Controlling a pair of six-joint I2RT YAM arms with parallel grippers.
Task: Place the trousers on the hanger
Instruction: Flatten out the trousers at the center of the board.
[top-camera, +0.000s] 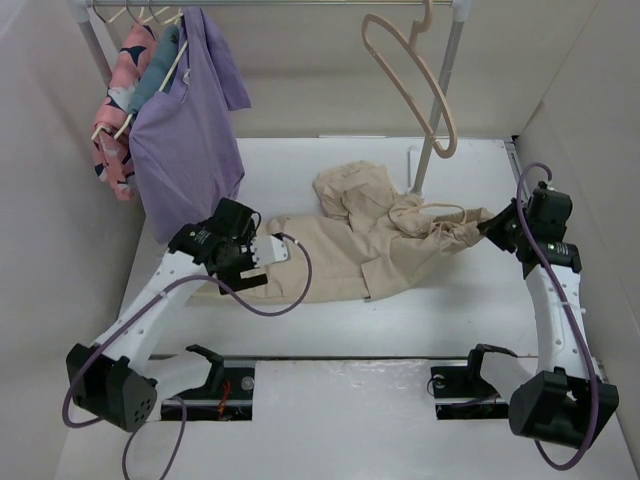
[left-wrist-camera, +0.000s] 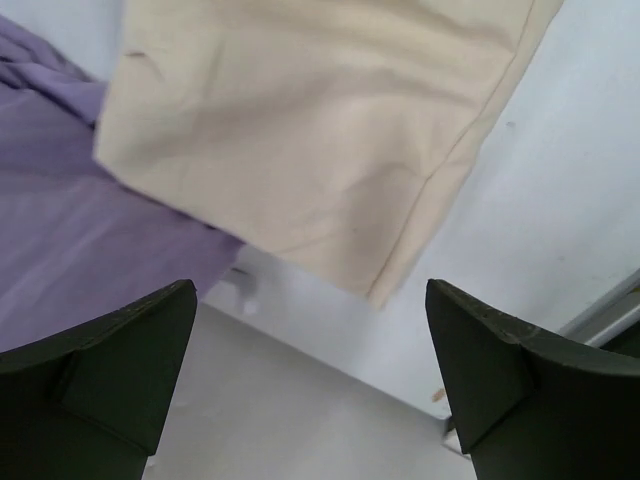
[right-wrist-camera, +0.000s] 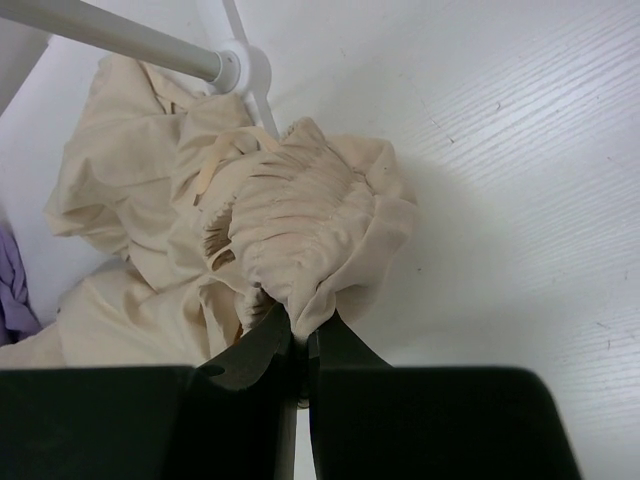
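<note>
Trousers (top-camera: 365, 245) — long axis left-right across table (top-camera: 450, 300); gathered waist end pinched in right gripper (right-wrist-camera: 303, 338), leg hem just ahead of left gripper (left-wrist-camera: 310, 292) — jaws spread, empty.

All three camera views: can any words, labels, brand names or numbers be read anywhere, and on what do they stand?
No text can be read in any view.
On the left arm: tiny pale marks on the black casing, too small to read.
On the trousers, the purple shirt and the hanger: no print or tag shows.
</note>
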